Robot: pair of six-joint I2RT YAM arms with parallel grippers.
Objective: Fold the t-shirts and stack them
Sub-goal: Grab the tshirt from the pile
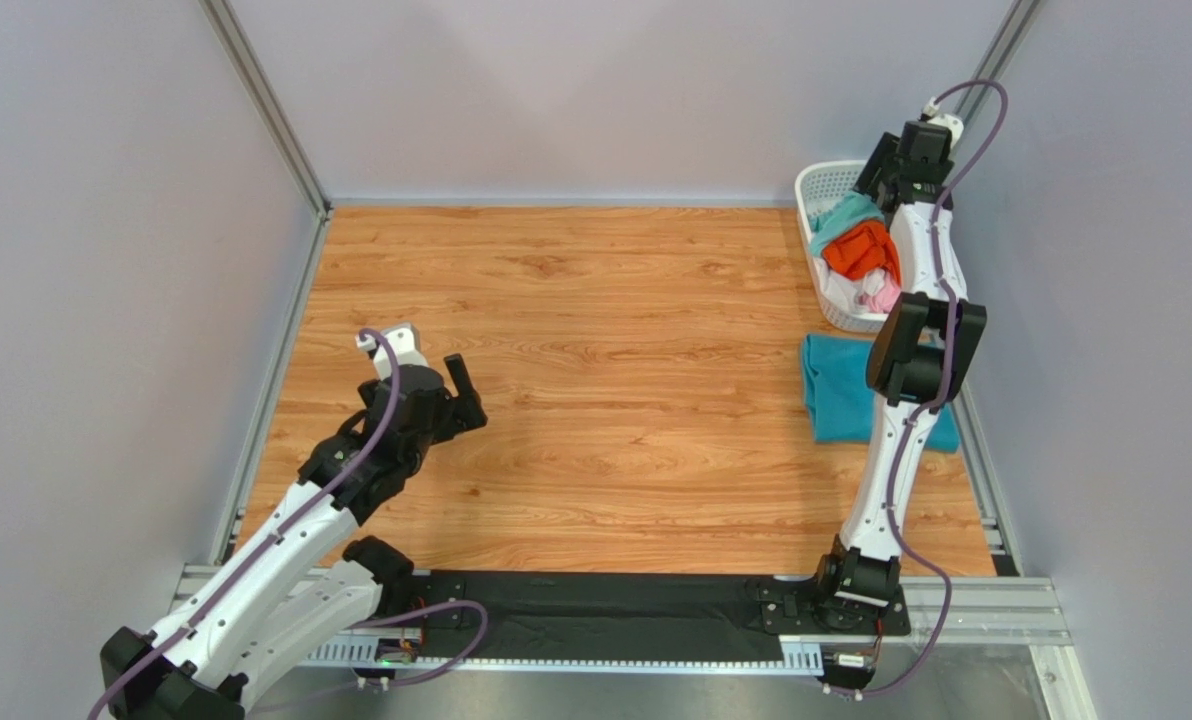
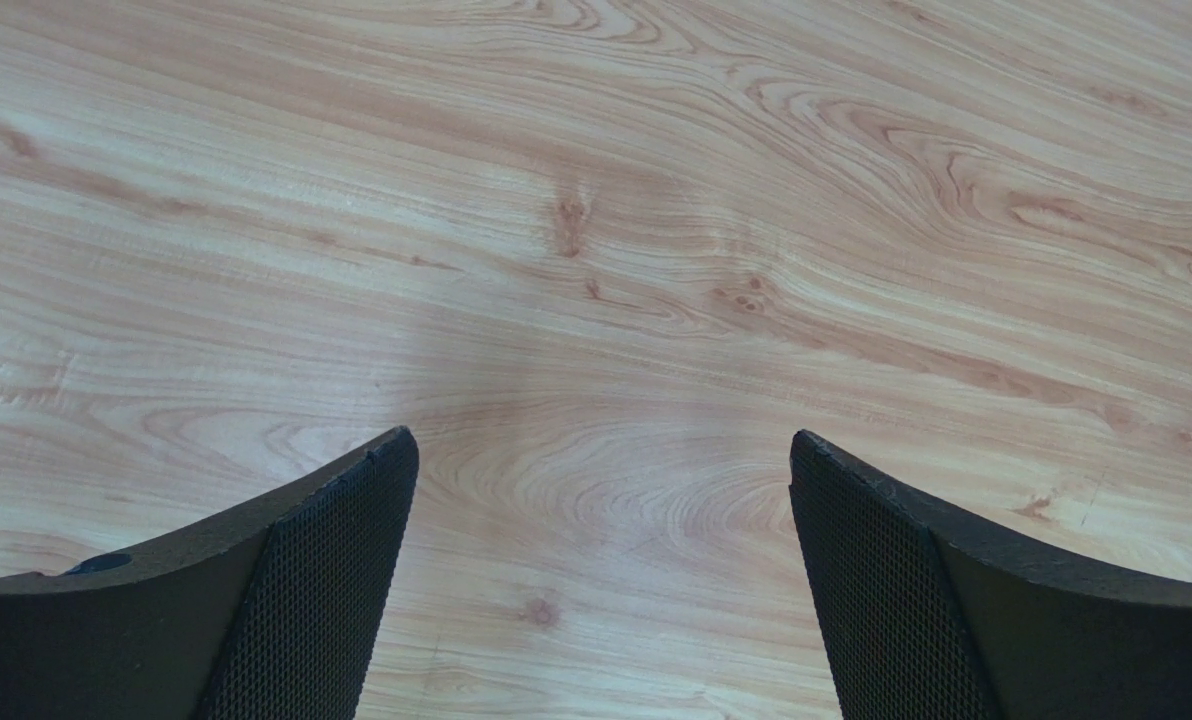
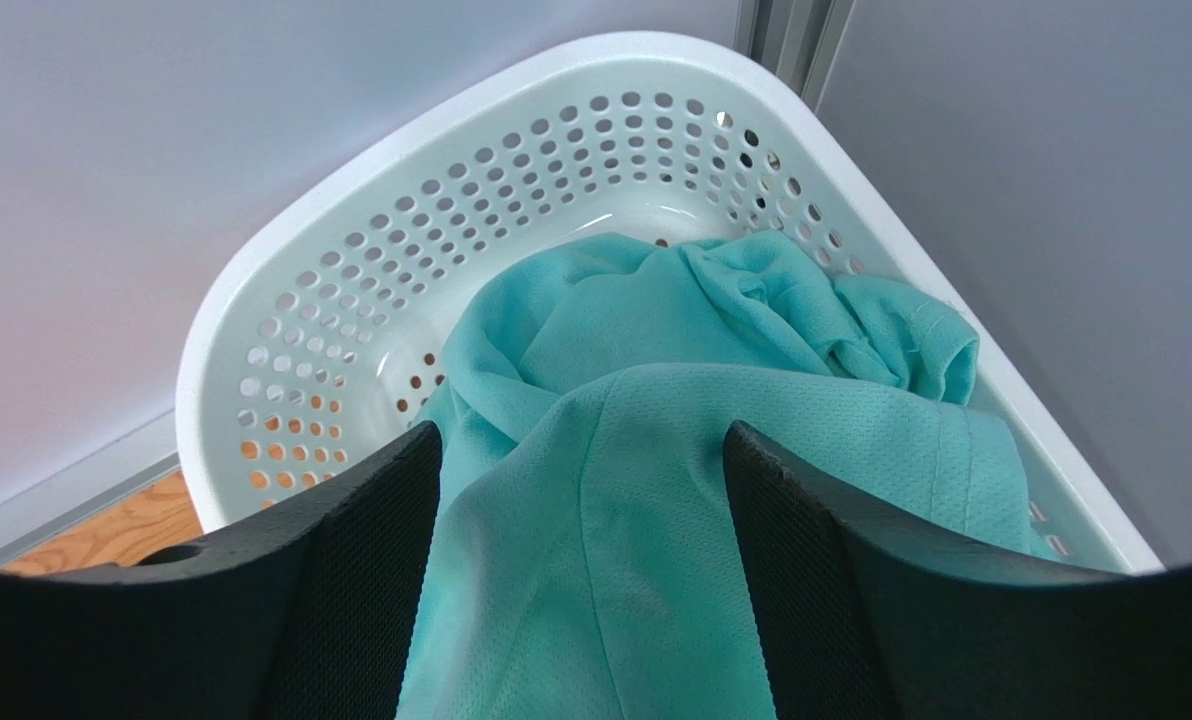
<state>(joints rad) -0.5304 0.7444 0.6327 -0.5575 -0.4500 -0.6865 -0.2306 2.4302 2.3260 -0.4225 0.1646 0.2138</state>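
A mint green t-shirt [image 3: 677, 450] lies on top of the pile in the white basket [image 3: 407, 225]. My right gripper [image 3: 580, 443] is open right over it, and the cloth bulges up between the two fingers. In the top view the right gripper [image 1: 876, 183] hangs over the basket [image 1: 816, 188], with the mint shirt [image 1: 846, 215], an orange shirt [image 1: 862, 249] and pink and white cloth [image 1: 880, 297] below it. A darker teal shirt [image 1: 840, 390] lies folded on the table by the basket. My left gripper [image 1: 460, 393] is open and empty over bare wood, as the left wrist view [image 2: 602, 450] shows.
The basket stands in the far right corner against the grey walls. The right arm [image 1: 918, 345] crosses over the folded teal shirt. A black strip [image 1: 602, 615] runs along the table's near edge between the arm bases.
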